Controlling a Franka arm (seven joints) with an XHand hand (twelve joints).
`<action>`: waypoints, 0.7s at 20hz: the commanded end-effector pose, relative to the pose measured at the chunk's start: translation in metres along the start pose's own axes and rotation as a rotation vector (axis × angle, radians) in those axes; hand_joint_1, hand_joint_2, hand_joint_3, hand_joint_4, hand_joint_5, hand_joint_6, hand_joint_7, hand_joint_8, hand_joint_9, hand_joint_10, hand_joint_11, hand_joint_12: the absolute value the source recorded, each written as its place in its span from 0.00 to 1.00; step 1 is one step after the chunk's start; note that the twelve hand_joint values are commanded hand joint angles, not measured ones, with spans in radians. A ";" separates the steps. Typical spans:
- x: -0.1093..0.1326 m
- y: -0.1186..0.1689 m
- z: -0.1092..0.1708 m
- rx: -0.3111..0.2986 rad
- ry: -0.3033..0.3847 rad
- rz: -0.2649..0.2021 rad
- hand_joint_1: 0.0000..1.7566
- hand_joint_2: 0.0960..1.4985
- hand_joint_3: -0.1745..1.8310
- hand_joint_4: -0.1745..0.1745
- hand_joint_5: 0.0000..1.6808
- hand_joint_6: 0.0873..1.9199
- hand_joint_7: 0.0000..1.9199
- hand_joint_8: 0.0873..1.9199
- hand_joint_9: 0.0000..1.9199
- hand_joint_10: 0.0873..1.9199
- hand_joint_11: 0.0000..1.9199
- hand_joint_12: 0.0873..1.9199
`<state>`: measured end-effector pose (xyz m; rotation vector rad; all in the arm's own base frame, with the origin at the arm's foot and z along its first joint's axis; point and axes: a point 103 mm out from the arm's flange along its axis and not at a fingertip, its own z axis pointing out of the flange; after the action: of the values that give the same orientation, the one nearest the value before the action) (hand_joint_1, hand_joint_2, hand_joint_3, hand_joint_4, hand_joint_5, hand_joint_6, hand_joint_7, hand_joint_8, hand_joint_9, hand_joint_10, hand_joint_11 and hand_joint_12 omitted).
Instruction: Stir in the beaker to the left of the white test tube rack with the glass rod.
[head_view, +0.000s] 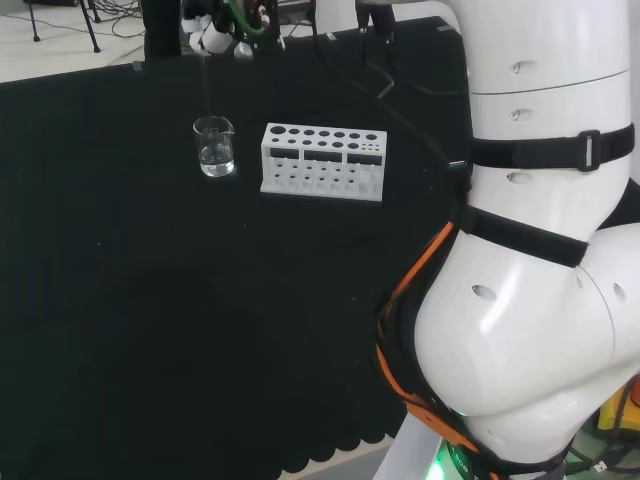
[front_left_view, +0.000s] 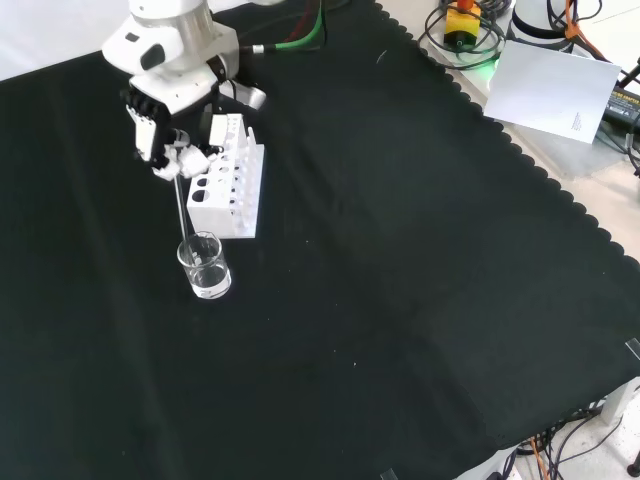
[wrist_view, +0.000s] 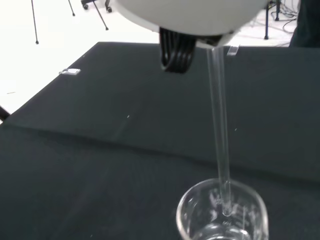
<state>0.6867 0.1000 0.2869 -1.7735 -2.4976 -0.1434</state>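
A small clear glass beaker (head_view: 215, 146) with a little clear liquid stands on the black cloth, left of the white test tube rack (head_view: 323, 161) in the head view. The hand (front_left_view: 160, 130) hovers above the beaker (front_left_view: 204, 266), fingers curled round the top of a thin glass rod (front_left_view: 184, 210). The rod (wrist_view: 219, 125) hangs almost upright, and its lower end dips inside the beaker (wrist_view: 222, 215) rim. In the head view the hand (head_view: 212, 35) sits at the far edge of the cloth, with the rod (head_view: 207, 85) a faint line below it.
The rack (front_left_view: 228, 178) stands close beside the hand in the front view. The arm's white links (head_view: 540, 250) fill the right of the head view. A white sheet of paper (front_left_view: 560, 85) and cables lie beyond the cloth's scalloped edge at the front view's upper right.
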 end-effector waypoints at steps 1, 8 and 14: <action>-0.008 -0.036 0.018 0.063 -0.002 0.031 0.74 0.37 0.54 0.00 0.63 0.45 0.61 0.64 0.90 0.37 0.91 0.31; 0.007 -0.031 0.023 0.095 -0.004 0.018 0.74 0.37 0.54 0.00 0.63 0.45 0.61 0.64 0.90 0.37 0.91 0.31; 0.023 -0.018 0.020 0.066 0.003 -0.019 0.74 0.37 0.55 0.00 0.63 0.45 0.61 0.64 0.90 0.37 0.91 0.31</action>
<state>0.6538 0.0991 0.2580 -1.7517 -2.4473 -0.0332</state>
